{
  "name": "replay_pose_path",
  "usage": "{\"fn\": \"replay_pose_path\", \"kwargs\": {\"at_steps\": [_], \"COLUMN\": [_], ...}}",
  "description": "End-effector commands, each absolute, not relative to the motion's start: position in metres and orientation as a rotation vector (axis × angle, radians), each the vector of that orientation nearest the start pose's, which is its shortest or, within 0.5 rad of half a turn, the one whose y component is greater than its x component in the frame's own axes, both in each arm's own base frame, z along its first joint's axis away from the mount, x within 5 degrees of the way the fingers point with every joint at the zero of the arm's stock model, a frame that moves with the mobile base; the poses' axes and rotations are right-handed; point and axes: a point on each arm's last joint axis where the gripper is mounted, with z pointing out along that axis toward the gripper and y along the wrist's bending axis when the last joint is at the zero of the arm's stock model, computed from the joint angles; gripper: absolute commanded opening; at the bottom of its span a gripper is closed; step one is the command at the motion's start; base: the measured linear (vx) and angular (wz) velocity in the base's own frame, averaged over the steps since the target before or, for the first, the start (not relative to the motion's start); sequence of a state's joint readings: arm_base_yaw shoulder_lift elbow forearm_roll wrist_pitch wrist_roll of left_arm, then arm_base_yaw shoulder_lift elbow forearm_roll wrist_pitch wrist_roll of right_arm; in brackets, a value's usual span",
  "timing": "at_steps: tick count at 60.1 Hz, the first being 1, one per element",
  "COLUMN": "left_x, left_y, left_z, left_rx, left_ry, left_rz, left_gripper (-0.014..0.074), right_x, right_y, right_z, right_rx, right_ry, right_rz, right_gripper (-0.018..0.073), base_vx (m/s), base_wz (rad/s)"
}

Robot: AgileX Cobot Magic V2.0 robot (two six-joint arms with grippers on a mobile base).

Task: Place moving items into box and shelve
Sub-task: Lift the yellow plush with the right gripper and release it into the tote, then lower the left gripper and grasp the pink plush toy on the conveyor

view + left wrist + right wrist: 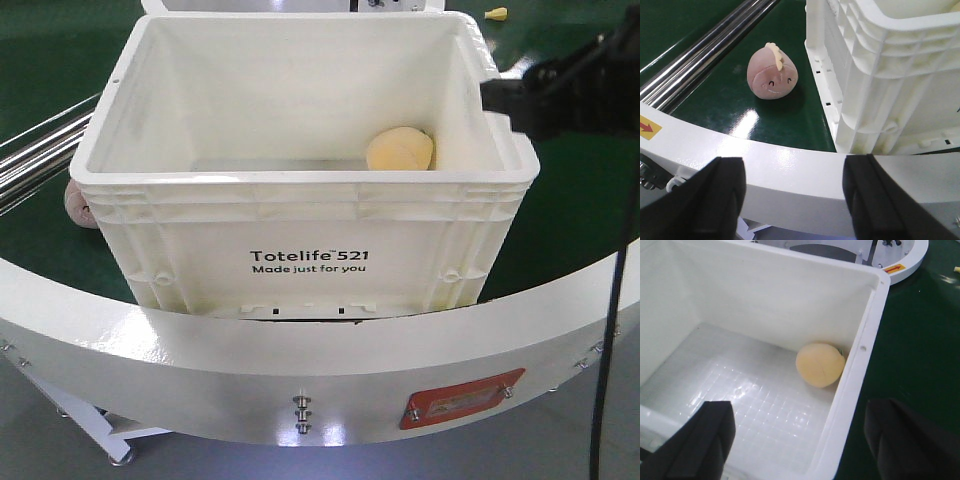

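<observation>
The white Totelife box (300,215) stands on the green surface behind the curved white rim. The pale yellow-orange item (400,150) lies inside it against the right wall, and shows in the right wrist view (820,364). The brownish-pink item (772,71), with a smiling face, lies on the green surface left of the box; only its edge shows in the front view (78,203). My left gripper (795,200) is open and empty, held well up near the front rim, short of the pink item. My right gripper (805,445) is open and empty, in the air above the box's right wall (850,390).
A curved white rim (790,165) runs in front of the box. Two steel rails (705,50) cross the green surface left of the pink item. A small yellow scrap (495,13) lies far right. The right arm (560,95) hangs by the box's right rim.
</observation>
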State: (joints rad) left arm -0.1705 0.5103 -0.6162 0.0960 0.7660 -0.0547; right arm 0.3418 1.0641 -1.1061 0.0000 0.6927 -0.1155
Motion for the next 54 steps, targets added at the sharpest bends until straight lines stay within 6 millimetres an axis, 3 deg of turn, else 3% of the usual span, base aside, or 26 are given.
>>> {"fn": "replay_pose_path", "kwargs": {"at_steps": [1,11,24,35,42,54], "left_x": [0.095,0.095,0.109,0.145,0.173,0.227], "left_y": [-0.011,-0.011,-0.010,0.002,0.006,0.003], "left_z": [0.331,0.330,0.325,0.316,0.321,0.321], "left_rx": [0.158,0.151,0.091,-0.035,-0.088,-0.005], "left_ry": [2.034,2.038,2.100,2.203,2.255,2.409], "left_rz": [-0.034,-0.037,-0.019,0.201,0.299,0.373], "left_gripper": [0.0521,0.0570,0.0692,0.0668,0.0639,0.0595], "right_x": [0.185,0.157,0.147,0.145,0.144,0.144], "right_y": [0.065,0.056,0.052,0.051,0.051,0.051], "right_z": [0.406,0.385,0.375,0.370,0.370,0.370], "right_rx": [-0.459,-0.461,-0.467,-0.479,-0.481,-0.481], "right_ry": [1.952,1.959,1.986,2.040,2.045,2.045], "right_rz": [0.141,0.140,0.138,0.133,0.132,0.132], "right_gripper": [0.0574,0.0574,0.0574,0.0574,0.0574,0.0574], "base_vx": [0.00,0.00,0.00,0.00,0.00,0.00], "base_wz": [0.00,0.00,0.00,0.00,0.00,0.00]}}
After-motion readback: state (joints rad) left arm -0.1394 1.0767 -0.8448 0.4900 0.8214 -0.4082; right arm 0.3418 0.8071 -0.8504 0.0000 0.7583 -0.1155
